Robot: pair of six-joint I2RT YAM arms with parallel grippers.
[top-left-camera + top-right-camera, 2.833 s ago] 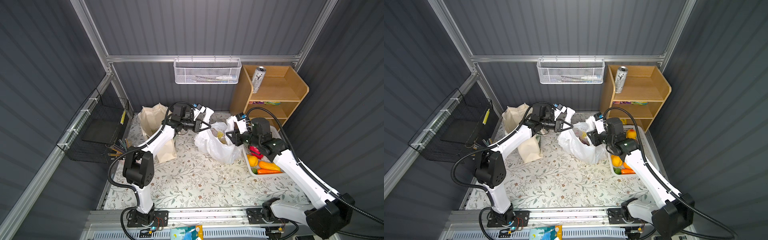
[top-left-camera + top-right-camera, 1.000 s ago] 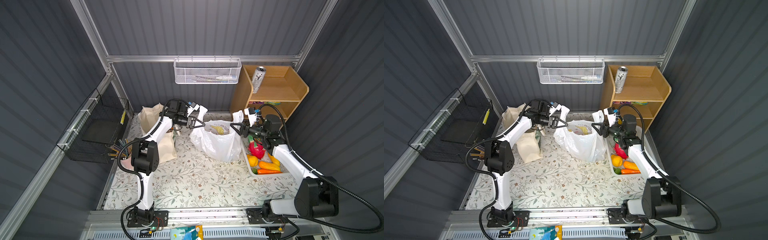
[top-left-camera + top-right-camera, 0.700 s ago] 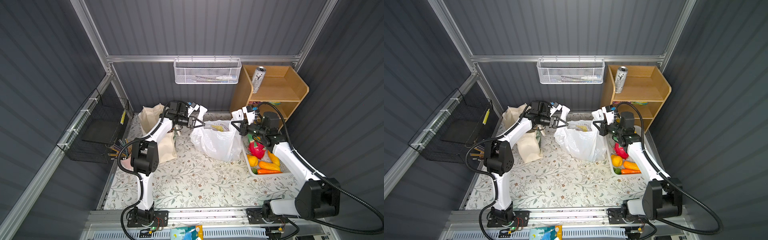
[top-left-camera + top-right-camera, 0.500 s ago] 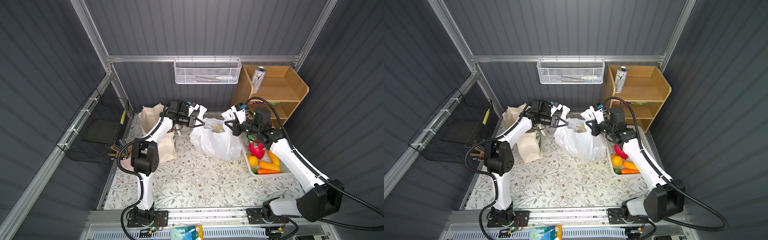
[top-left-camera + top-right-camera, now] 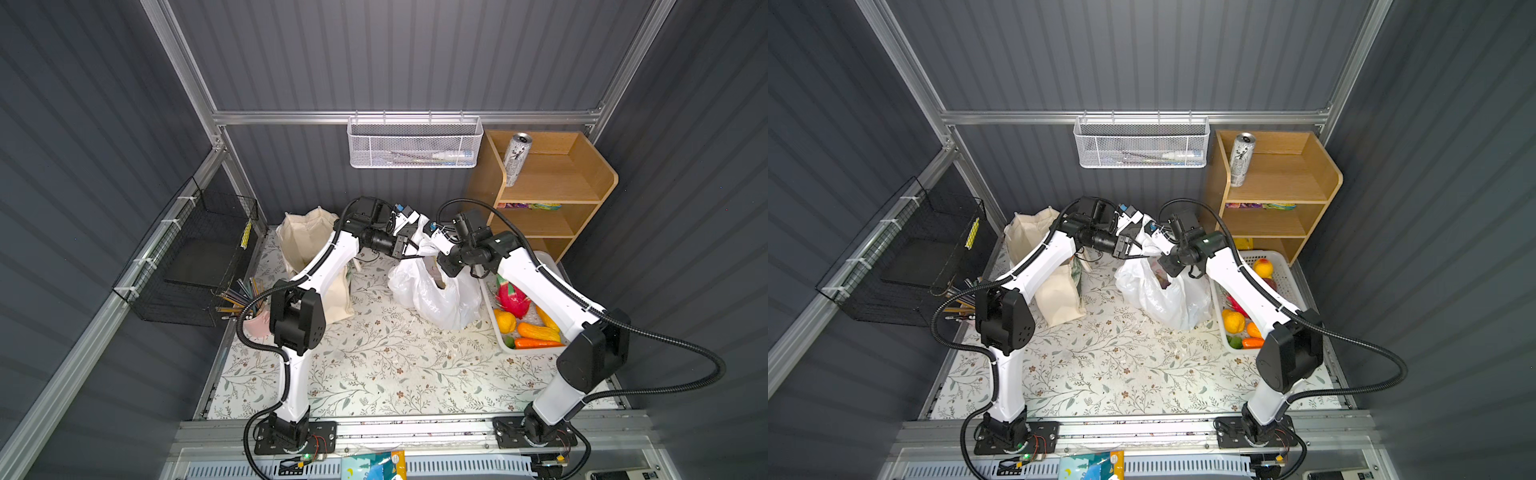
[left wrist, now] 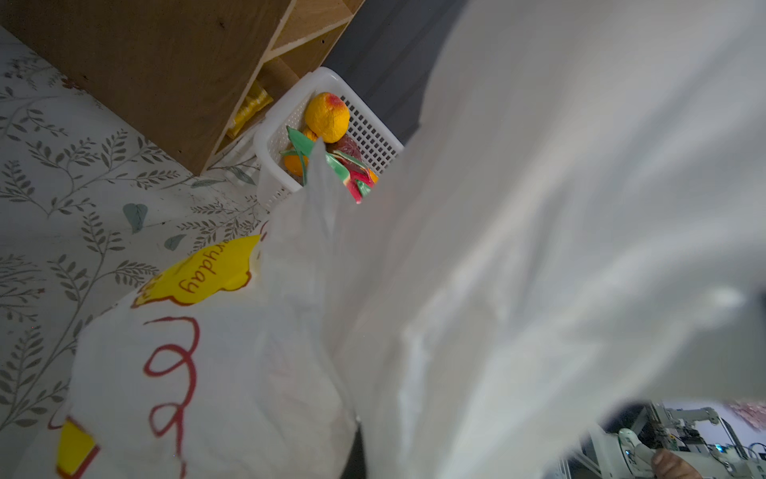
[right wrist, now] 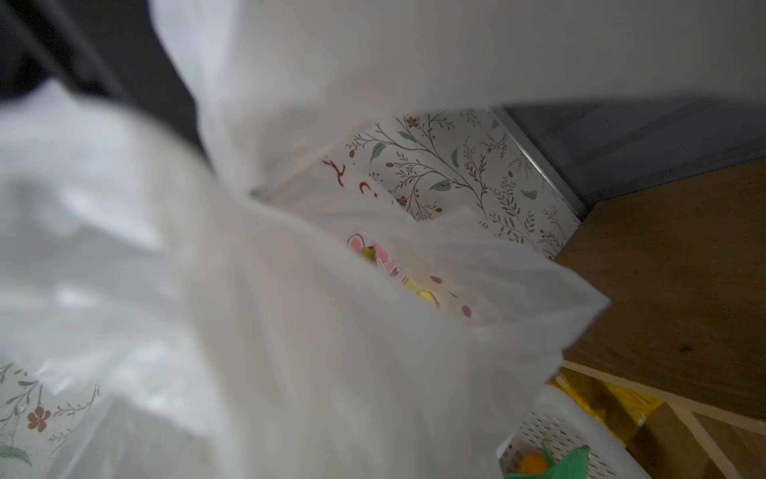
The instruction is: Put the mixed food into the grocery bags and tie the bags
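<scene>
The white plastic bag with red and yellow prints stands at mid-table, its handles drawn up together. My left gripper and right gripper meet above its mouth, each shut on a handle. Plastic fills both wrist views and hides the fingers. Yellow and pink items show inside the bag. The cream tote stands left of it. A dragon fruit and carrots lie in the white basket to the right. A silver can is on the shelf top.
The wooden shelf unit at back right holds snack packets. A white mesh basket hangs on the back wall, a black wire basket on the left wall. A pink cup of pencils stands at the left edge.
My right gripper shut on the bag's handle and swung left to meet the left gripper. The bag's mouth, wide open a second ago, has narrowed. The left gripper barely shifted.
</scene>
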